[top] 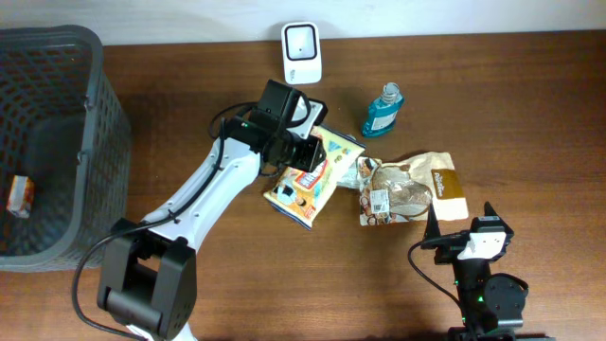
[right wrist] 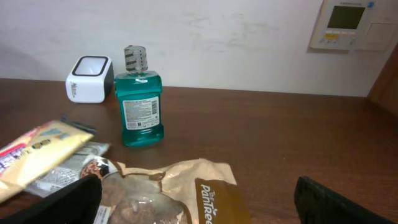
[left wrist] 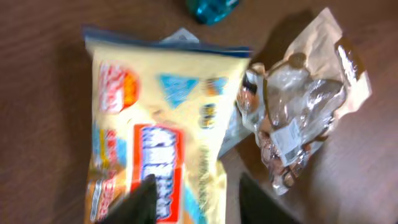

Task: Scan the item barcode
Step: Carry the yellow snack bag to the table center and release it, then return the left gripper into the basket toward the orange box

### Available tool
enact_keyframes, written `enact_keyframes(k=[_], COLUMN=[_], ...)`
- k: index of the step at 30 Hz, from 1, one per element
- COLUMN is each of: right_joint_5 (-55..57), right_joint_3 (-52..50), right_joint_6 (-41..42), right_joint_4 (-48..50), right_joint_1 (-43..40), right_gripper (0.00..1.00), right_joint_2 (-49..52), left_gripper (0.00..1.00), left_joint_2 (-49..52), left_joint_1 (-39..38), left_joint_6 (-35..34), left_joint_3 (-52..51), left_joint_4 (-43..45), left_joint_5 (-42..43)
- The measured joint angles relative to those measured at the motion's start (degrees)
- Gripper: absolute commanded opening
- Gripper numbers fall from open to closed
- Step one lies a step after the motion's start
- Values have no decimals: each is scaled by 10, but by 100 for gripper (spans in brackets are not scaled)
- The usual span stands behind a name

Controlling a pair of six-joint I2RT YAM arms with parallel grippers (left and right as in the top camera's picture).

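Brown wood table (top: 530,95), white wall behind. One grey plastic bin (top: 104,104) at the left, one small packet (top: 21,194) in it. One white scanner (top: 302,52), one teal mouthwash bottle (top: 383,111), one brown snack bag (top: 417,189), one yellow snack bag (top: 308,189). Yellow bag lies tilted mid-table, touching the brown bag, long axis diagonal, blue sealed end toward the bottle. Left gripper (left wrist: 196,199) over it, fingers (left wrist: 140,202) spread, not pinching. Right gripper (right wrist: 199,205) spread wide, holding nothing

- Brown bag (right wrist: 186,177): white lettering beginning "The Pan", the rest unclear.
- Yellow bag (left wrist: 161,112): print too blurred to read.
- Bottle (right wrist: 142,109): label too small to read.
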Motion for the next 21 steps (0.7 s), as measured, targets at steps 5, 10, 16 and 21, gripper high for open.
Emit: enact_keyframes(k=[5, 10, 16, 21], right_joint_5=[0, 0, 0, 0], right_joint_3=[0, 0, 0, 0], right_joint_6=[0, 0, 0, 0], right_joint_4=[0, 0, 0, 0], right_joint_1=[0, 0, 0, 0], right_gripper=[98, 98, 98, 98], right_joint_2=[0, 0, 0, 0], left_gripper=[46, 55, 82, 82], left_joint_2=[0, -4, -63, -135], left_joint_1=[0, 17, 126, 262], left_joint_6=[-2, 1, 13, 42], left_joint_3=[45, 163, 346, 392], left_joint_4=[-26, -120, -262, -260], left_joint_5=[0, -5, -117, -296])
